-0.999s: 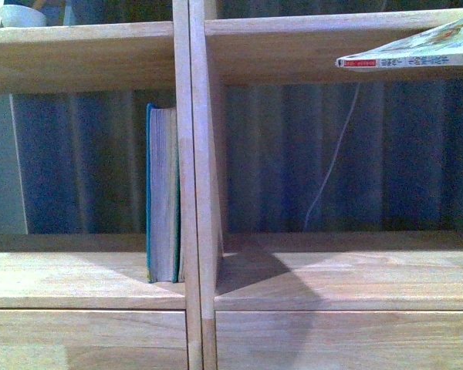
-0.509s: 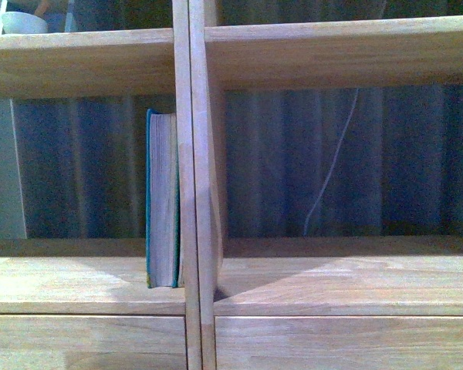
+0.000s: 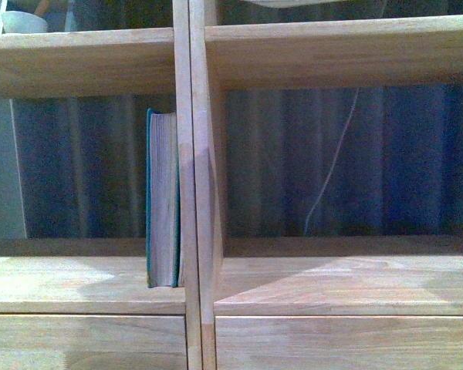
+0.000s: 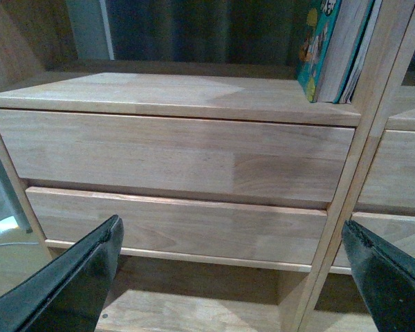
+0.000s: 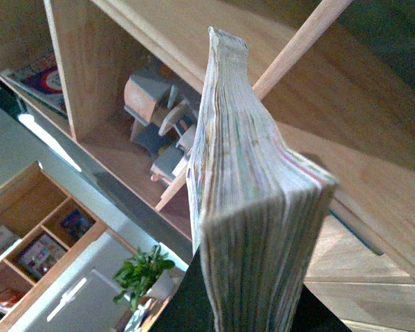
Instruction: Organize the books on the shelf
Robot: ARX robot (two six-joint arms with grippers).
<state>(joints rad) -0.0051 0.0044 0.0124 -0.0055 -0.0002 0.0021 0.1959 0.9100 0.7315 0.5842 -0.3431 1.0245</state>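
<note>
The light wooden shelf [image 3: 194, 154] fills the front view, its central divider running top to bottom. A thick teal book [image 3: 162, 202] stands upright against the divider's left side in the middle compartment. The left wrist view shows that book's teal cover [image 4: 323, 48] above two drawer fronts [image 4: 173, 155]. My left gripper [image 4: 228, 277] is open and empty, its black fingers [image 4: 69, 280] spread wide before the lower drawer. My right gripper [image 5: 252, 311] is shut on the thin pale paperback [image 5: 242, 180], held page edges toward the camera beside a shelf board. Neither arm appears in the front view.
A white cable [image 3: 332, 162] hangs behind the right compartment. A pale bowl [image 3: 21, 21] sits on the upper left board. Wooden toy shapes [image 5: 159, 121] stand in a compartment near the paperback. A potted plant [image 5: 144, 273] and another bookcase [image 5: 34, 238] lie beyond.
One second ago the paperback lay flat at the front view's upper right; it has since gone up out of that spot. The teal book has not moved.
</note>
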